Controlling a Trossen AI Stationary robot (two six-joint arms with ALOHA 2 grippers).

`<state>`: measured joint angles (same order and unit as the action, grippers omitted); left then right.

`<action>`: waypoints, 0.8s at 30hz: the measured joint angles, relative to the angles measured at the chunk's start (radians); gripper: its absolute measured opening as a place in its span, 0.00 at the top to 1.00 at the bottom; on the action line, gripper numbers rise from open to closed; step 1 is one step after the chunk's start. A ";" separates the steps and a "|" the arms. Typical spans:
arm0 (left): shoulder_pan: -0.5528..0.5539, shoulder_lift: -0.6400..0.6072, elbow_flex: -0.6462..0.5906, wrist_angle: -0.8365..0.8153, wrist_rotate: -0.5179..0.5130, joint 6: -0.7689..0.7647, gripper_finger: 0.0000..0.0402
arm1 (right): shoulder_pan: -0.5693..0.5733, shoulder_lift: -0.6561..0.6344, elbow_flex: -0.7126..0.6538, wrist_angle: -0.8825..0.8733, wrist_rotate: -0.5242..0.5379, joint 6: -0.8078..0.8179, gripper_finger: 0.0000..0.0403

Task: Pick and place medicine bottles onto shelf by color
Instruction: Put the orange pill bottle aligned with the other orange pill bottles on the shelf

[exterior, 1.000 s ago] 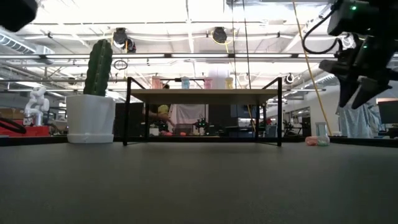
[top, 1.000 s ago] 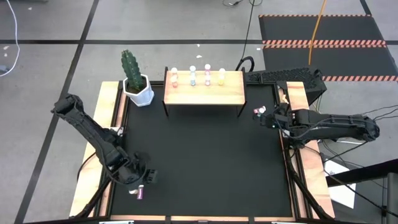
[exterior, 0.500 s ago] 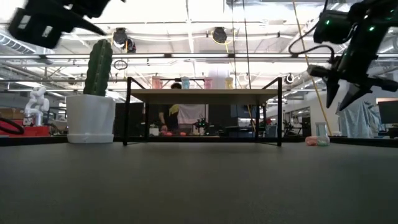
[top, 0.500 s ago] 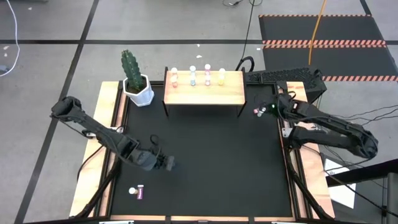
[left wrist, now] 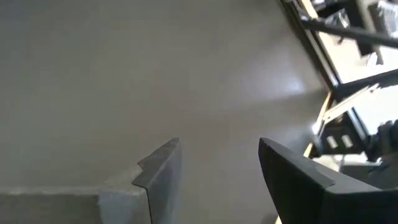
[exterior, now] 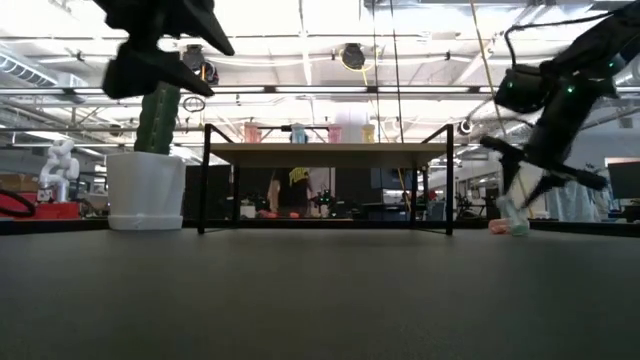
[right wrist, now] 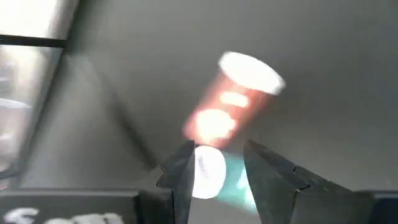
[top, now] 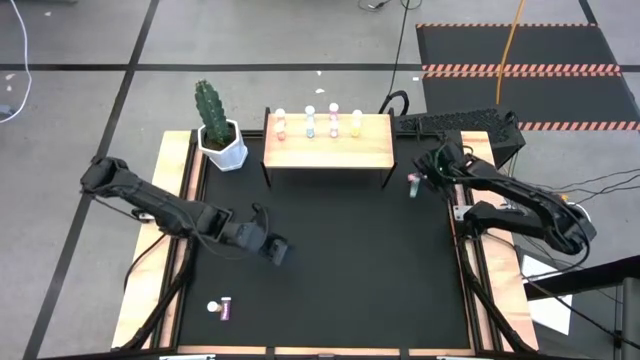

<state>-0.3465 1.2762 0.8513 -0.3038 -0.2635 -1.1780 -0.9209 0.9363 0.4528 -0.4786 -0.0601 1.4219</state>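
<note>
Surface notes: matt dark table, pale wood, plastic-looking bottles.

The table point(top: 330, 260) had a black matt top, smooth, taking only a soft sheen in the left wrist view, with light unfinished-looking wooden rails along its sides. The shelf point(top: 328, 143) was pale wood with visible grain on thin black legs that looked like metal. The medicine bottles point(top: 318, 123) looked plastic, with white caps and tinted bodies; the orange-pink bottle point(right wrist: 233, 102) showed a slight gloss. The cactus pot point(top: 225, 150) was white and smooth. The right hand point(right wrist: 214, 168) had dark matt fingers.
</note>
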 joint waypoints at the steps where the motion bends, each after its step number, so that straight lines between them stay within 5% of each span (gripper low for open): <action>1: 0.018 0.000 0.000 0.000 0.018 0.034 0.47 | -0.004 0.008 -0.003 -0.018 -0.006 0.011 0.67; 24: 0.336 0.000 0.000 -0.015 0.289 0.424 0.47 | -0.094 0.206 0.000 0.113 0.030 0.170 0.67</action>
<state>-0.0105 1.2762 0.8513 -0.3185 0.0259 -0.7539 -1.0153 1.1420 0.4530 -0.3652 -0.0303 1.5915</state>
